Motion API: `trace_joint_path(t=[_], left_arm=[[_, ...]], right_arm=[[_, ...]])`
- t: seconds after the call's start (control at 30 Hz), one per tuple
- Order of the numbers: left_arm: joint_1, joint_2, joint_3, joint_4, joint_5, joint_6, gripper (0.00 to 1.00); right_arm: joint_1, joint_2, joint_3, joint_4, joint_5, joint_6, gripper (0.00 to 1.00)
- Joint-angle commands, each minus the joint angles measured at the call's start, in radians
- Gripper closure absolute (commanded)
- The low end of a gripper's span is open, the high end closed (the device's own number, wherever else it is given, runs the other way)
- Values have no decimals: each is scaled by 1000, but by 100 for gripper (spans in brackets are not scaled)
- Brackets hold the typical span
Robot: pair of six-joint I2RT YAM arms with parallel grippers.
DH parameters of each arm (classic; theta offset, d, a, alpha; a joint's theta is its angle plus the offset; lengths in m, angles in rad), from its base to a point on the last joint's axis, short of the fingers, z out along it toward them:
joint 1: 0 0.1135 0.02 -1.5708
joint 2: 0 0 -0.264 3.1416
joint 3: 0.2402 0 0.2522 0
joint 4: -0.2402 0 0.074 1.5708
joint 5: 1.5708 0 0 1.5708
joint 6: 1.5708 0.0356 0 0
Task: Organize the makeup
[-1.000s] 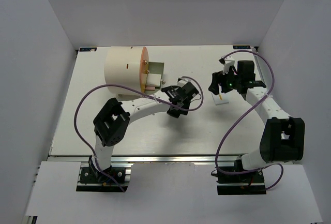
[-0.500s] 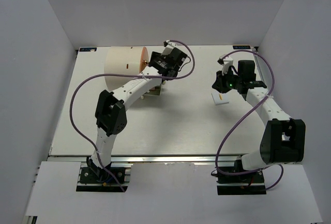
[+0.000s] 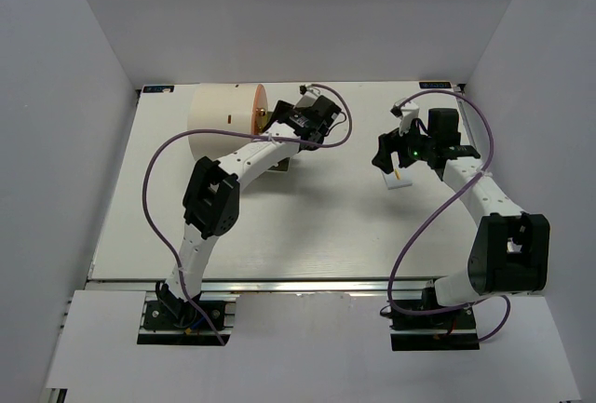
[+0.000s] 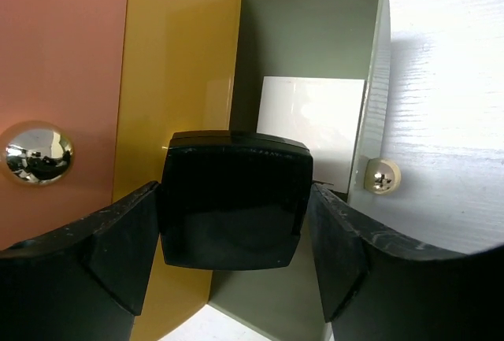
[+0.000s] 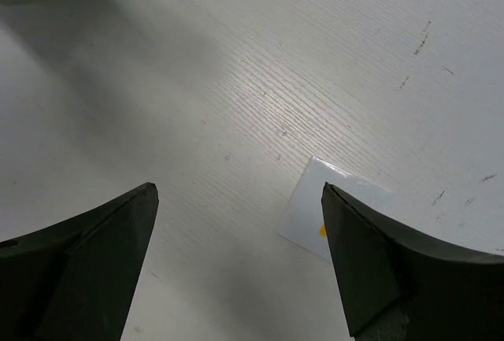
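My left gripper (image 4: pixel 234 191) has its fingers wide around a dark square compact (image 4: pixel 232 207) and holds it over the open drawers of the cream cylinder (image 3: pixel 222 124). Below it are a mustard drawer (image 4: pixel 177 73) and a grey-green drawer (image 4: pixel 315 34) with a white square tile (image 4: pixel 311 124) inside. In the top view the left gripper (image 3: pixel 282 124) is at the cylinder's orange front (image 3: pixel 260 116). My right gripper (image 5: pixel 238 191) is open and empty, hovering over the table with a white tile with an orange dot (image 5: pixel 335 211) by its right finger. That tile also shows in the top view (image 3: pixel 399 181), below the right gripper (image 3: pixel 384 156).
The orange front (image 4: pixel 63 50) carries a gold knob (image 4: pixel 35 152). The grey-green drawer has its own small gold knob (image 4: pixel 382 176). The pulled-out drawer juts onto the table (image 3: pixel 279 165). White walls close in the table on three sides.
My left arm has swung from the middle of the table up to the cylinder's open drawers, carrying the compact. My right gripper has stayed above the white tile, shifting only slightly.
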Motion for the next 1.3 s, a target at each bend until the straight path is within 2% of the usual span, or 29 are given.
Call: trace_joint_path(t=[0.0,0.13,0.2,0.4,0.53,0.6,0.67,0.8,0.9,1.07,1.27], left_arm=[[6,-27,18,3,1,-6,20],[6,-39,15,-1,21,-16,5],[6,-45,7,-1,21,-15,2],[4,-62,33,-29,32,-39,2],[0,-100,93,-50,117,-90,2],[-2,-163,84,-20,214,-105,2],[-2,-247,33,34,300,-113,2],[-2,-397,-77,121,394,-133,2],[0,-509,-168,166,437,-157,2],[1,-661,-326,216,474,-206,2],[6,-836,-478,241,432,-277,2]], right_arm=[[-6,12,44,-3,19,-10,11],[-6,19,54,-16,65,-10,11],[-6,21,54,-22,70,-10,11],[-6,22,54,-28,79,-13,11],[-6,61,78,-58,171,-6,11],[-5,101,87,-98,244,15,11],[-5,134,87,-120,297,35,11],[1,182,81,-120,427,78,11],[11,231,90,-120,469,75,11],[11,312,126,-125,458,53,11],[11,386,164,-147,432,78,11]])
